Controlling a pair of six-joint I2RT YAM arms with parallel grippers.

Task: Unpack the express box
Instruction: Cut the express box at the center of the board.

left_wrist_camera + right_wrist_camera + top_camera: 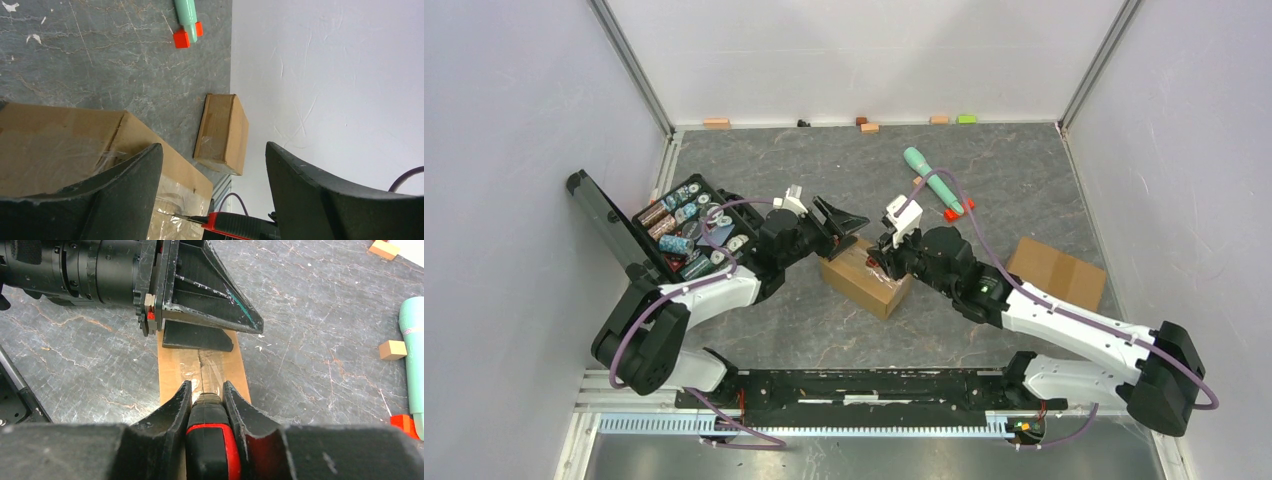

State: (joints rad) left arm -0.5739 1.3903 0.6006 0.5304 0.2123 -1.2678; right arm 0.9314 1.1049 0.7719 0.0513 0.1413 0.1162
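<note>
The express box point(864, 285) sat on the worktop point(824, 170) between the two arms. The left fingers point(200, 337) stood wide apart at the box's far end, one low over its top. The right fingers point(172, 412) were clamped on a red-and-black cutter point(210, 445), its tip at the box's taped seam.

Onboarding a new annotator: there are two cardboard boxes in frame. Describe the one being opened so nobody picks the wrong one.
On the dark marbled table, look dead centre. The taped brown cardboard box lies there, with the right end effector holding a red-and-black cutter at its clear tape seam. The other brown cardboard box sits alone near the right wall, untouched.
</note>
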